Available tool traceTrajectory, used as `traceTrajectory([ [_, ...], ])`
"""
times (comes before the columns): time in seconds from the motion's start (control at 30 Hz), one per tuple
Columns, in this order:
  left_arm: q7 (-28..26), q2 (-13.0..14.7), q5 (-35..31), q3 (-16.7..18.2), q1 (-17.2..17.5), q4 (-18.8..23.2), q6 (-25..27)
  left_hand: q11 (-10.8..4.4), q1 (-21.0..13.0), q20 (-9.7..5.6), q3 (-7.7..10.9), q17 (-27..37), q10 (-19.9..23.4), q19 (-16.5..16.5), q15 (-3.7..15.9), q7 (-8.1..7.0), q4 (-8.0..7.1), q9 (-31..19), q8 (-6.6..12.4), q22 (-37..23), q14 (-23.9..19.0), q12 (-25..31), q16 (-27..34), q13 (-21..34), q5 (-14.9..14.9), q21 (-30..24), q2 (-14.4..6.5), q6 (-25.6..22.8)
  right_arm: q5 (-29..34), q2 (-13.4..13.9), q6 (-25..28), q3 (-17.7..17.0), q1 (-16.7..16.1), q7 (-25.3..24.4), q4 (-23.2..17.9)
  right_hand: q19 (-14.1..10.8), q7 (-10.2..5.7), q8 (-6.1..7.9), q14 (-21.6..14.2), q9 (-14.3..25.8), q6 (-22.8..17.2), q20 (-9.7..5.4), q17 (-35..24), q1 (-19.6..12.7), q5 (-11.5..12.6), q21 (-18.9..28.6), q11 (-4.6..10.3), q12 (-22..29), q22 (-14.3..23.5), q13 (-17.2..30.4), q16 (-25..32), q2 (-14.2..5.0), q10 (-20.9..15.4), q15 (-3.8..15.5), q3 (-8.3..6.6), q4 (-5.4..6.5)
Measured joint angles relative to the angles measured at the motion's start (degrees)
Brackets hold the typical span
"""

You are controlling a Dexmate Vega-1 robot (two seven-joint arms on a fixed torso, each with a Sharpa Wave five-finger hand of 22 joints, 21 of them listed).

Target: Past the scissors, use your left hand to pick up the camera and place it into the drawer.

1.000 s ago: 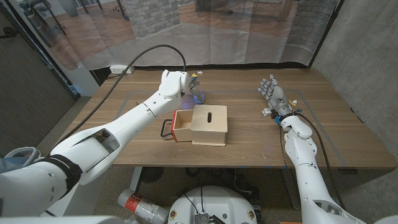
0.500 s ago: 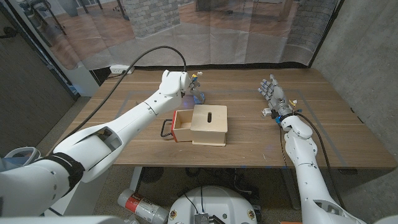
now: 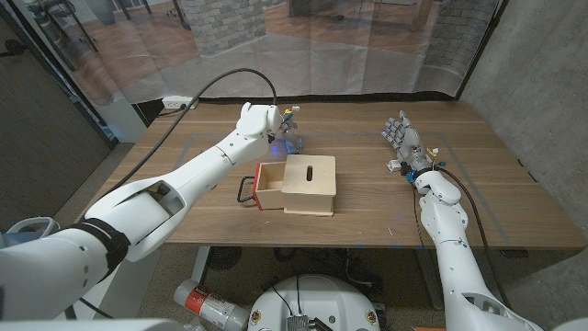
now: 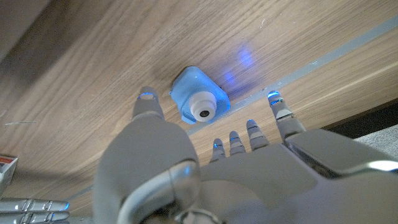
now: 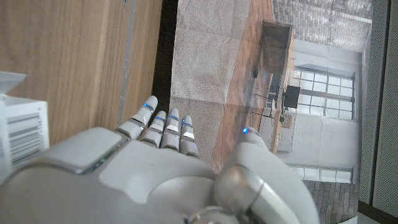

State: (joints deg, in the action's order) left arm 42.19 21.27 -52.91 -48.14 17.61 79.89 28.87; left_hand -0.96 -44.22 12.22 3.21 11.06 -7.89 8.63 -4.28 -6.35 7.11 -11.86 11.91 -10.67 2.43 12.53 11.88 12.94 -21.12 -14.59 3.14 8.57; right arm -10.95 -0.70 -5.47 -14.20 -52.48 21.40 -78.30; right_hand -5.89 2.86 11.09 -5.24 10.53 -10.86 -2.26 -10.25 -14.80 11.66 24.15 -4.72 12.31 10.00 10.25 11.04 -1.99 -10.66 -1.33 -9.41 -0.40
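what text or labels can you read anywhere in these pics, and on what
None reads as words.
White box beside the right hand: a barcode label, its bars visible, any digits too small to read.
Blue camera ahead of the left hand: no marking visible.
Wooden drawer box: no lettering, just a slot on top.

The camera (image 4: 200, 103) is light blue with a white lens ring around a dark centre. The left hand (image 4: 205, 171) is grey — small blue lights glow at its fingertips (image 4: 147, 96), and a blue glow falls on the brown, grained wooden table (image 4: 93, 62) at the camera's two o'clock. The drawer box (image 3: 309, 184) is pale wood — its open drawer (image 3: 267, 187) has a reddish front and a black handle (image 3: 245, 189). The right hand (image 3: 404, 140) is grey; both arms are white.
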Motion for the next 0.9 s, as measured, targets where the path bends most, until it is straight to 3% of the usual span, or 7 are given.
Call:
traceTrajectory([
  [0.37, -0.6, -0.9, 1.5, -0.6, -0.9, -2.4, -0.4, -0.06, -1.2, 0.09, 0.00, 0.6, 1.1, 5.2, 0.72, 0.10, 0.00, 0.0, 0.73, -0.1, -2.8, 0.9, 1.1, 0.3, -0.3, -1.1, -1.2, -1.7, 0.1, -0.1, 0.0, -0.1, 0.5, -0.2, 0.8, -0.2, 0.00, 0.00, 0.0, 0.0, 0.0, 0.21, 0.0, 0.0, 0.0, -0.2, 0.00, 0.0, 0.0, 0.0, 0.0, 0.00, 0.0, 0.00, 0.25, -0.24],
  [0.9, -1.6, -2.1, 2.8, -1.5, -1.6, -5.3, -0.4, -0.47, -2.3, 0.20, 0.01, 0.5, 2.1, 6.8, 0.64, 0.12, -0.01, 0.0, 0.89, -0.1, -2.8, 1.3, 1.1, 0.5, -0.3, -1.5, -1.2, -2.4, 0.2, -0.1, 0.0, -0.3, 1.1, 0.0, 2.1, -0.4, 0.00, 0.00, -0.3, 0.0, 0.0, 0.01, 0.0, 0.0, 0.0, -0.7, 0.00, 0.0, 0.0, 0.0, 0.0, 0.00, 0.0, 0.31, 0.25, -0.24],
])
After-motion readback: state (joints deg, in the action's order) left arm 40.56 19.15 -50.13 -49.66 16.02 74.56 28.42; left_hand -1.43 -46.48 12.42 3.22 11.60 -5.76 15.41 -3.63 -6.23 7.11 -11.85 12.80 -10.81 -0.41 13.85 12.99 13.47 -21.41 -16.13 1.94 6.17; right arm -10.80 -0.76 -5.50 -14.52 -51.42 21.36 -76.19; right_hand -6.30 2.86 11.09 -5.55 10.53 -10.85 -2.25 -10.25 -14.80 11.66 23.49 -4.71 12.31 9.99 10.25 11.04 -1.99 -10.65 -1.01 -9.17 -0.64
